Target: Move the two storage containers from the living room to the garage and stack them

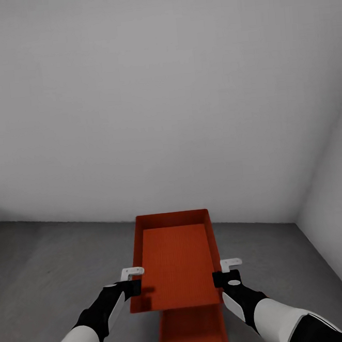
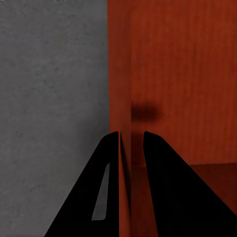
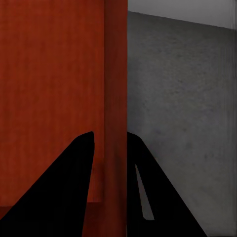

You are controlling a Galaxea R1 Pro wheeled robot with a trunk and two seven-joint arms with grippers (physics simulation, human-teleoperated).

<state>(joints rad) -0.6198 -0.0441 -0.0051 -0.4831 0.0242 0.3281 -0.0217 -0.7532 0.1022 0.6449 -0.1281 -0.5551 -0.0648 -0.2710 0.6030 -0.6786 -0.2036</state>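
- Our left gripper (image 2: 131,148) pinches the left wall of the upper container (image 1: 177,266), one black finger (image 2: 94,187) outside the wall and one inside.
- Our right gripper (image 3: 109,148) clamps the opposite wall the same way, a finger (image 3: 158,192) on either face.
- Between our two arms the upper container is held level above the second container (image 1: 193,332), whose orange-red rim shows just beneath its near edge.
- Around both we see the dark grey floor (image 1: 54,264), which meets plain white walls (image 1: 158,89) in a corner of the garage.
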